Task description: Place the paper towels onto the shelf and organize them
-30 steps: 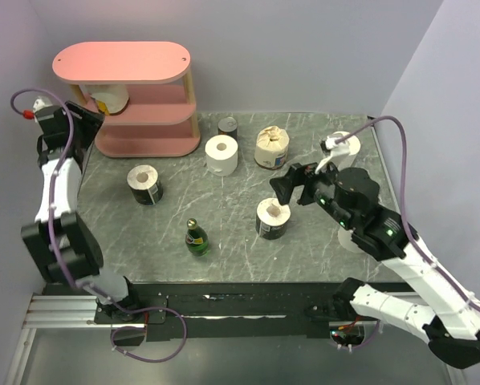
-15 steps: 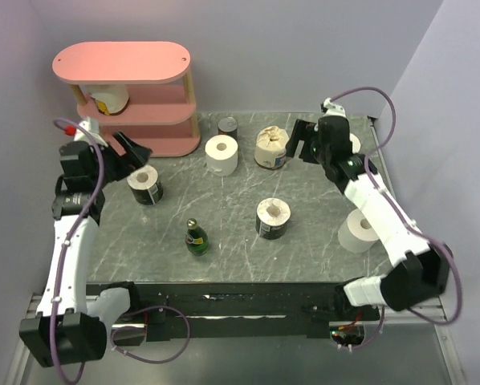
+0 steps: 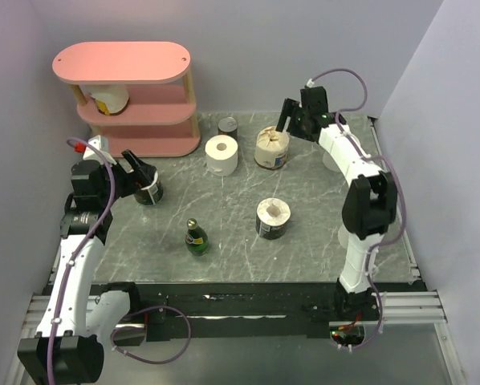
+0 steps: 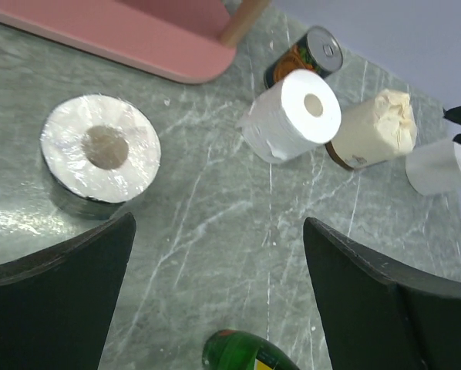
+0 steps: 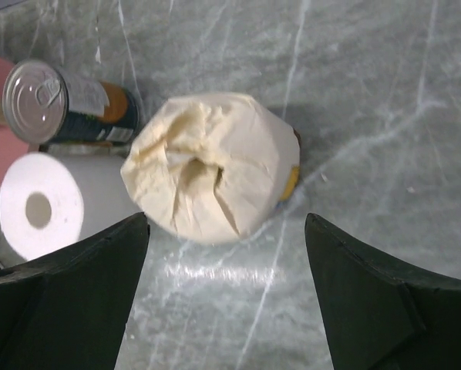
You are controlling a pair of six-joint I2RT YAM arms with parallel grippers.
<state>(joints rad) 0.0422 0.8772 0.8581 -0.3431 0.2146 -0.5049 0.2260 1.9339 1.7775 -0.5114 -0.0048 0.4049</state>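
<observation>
Where a roll stands upright, the grasp goes best if the fingers straddle its flanks evenly and close low on the wrapper, not on the soft top. The left hand (image 4: 219, 227), spread wide, hangs with the dark-wrapped roll (image 4: 99, 150) off-centre, ahead of one finger, so it probably needs a sideways correction; that roll stands on the surface (image 3: 224, 216) near the shelf (image 3: 124, 64). The left arm is bent at the elbow. The right hand (image 5: 227, 223), likewise spread, frames the cream roll (image 5: 215, 166), with its arm stretched far forward and the wrist pitched down.
</observation>
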